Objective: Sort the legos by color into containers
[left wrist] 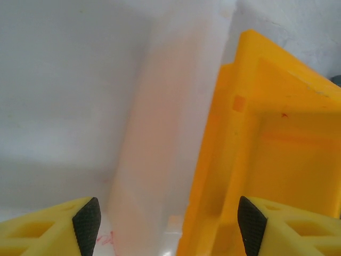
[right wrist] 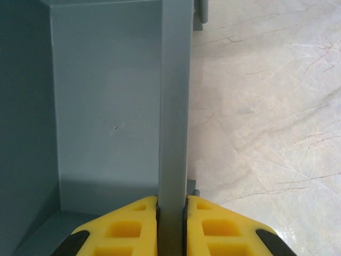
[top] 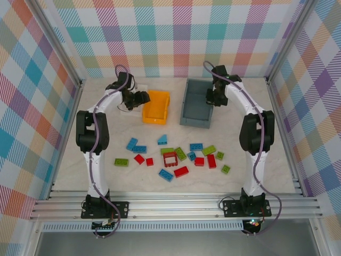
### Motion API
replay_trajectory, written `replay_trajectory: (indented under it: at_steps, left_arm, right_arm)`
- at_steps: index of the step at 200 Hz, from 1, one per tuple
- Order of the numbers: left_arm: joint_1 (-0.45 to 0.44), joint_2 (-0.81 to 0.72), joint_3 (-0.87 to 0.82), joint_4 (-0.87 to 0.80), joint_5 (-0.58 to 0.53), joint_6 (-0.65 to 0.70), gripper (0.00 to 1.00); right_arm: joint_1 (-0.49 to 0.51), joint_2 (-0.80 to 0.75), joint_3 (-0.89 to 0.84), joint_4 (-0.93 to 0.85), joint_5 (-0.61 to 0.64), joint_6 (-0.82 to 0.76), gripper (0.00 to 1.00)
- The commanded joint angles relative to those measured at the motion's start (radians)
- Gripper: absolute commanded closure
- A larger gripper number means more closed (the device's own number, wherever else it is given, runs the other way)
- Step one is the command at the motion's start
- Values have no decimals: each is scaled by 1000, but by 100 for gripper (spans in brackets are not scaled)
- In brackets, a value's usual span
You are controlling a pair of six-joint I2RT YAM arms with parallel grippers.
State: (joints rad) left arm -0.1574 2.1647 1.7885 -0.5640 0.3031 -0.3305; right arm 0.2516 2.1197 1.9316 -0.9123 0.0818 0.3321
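Note:
Blue, red and lime legos lie scattered on the near half of the table, among them a red square frame point(top: 170, 158), a blue brick point(top: 139, 149) and a green brick point(top: 121, 161). My left gripper point(top: 136, 99) point(left wrist: 169, 224) stands open astride the touching side walls of the white container point(left wrist: 154, 133) and the orange container point(top: 156, 106) point(left wrist: 277, 154), one finger inside each. I cannot tell whether its pads point(left wrist: 88, 223) touch the walls. My right gripper point(top: 214, 99) point(right wrist: 171, 205) is shut on the right wall point(right wrist: 175, 106) of the slate-grey container point(top: 187, 104). No bricks show inside the orange and grey containers.
Checked walls close the table in at the back and on both sides. A metal rail point(top: 170, 201) runs along the near edge by the arm bases. Bare marbled tabletop point(right wrist: 266, 106) lies to the right of the grey container.

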Motion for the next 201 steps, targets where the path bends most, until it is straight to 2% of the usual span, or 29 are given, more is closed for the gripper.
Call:
replay_trajectory:
  at_steps: [1,42,89,100,115,135,148,156,179,201]
  left_arm:
    - [-33,-25,-40,44,63,5,30]
    - [-86,-56,-116,99,93,-34,32]
    - [-135,-107,-193,167,47,-98,33]
    - [-142,-113,-194,160,27,-99,33]
    - [-143,-140,-205,141,-28,-98,29]
    - [-143,-226,-239,123,-131,-99,25]
    - [-143,-296,-267,119,-187,-108,17]
    - [-145,-342,-285,119,-204,-116,16]
    - [-165,-476,-337,110,-234,-123,15]
    - [-242,-611,-408,95,-244,-131,14]
  right_arm:
    - [8,11,47,-31,18,-83,84]
    - [7,32,75,-31,-39,-163,84]
    - [8,82,143,-60,-73,-211,84]
    - [7,87,155,-70,-62,-210,80]
    - [6,70,148,-70,-29,-191,70]
    - [5,-21,81,-28,27,-152,55]
    - [5,-103,26,-4,72,-116,47]
    - [5,-159,-13,7,105,-85,43]
    - [3,-345,-174,13,170,48,38]
    - [9,-547,-427,-11,173,247,39]
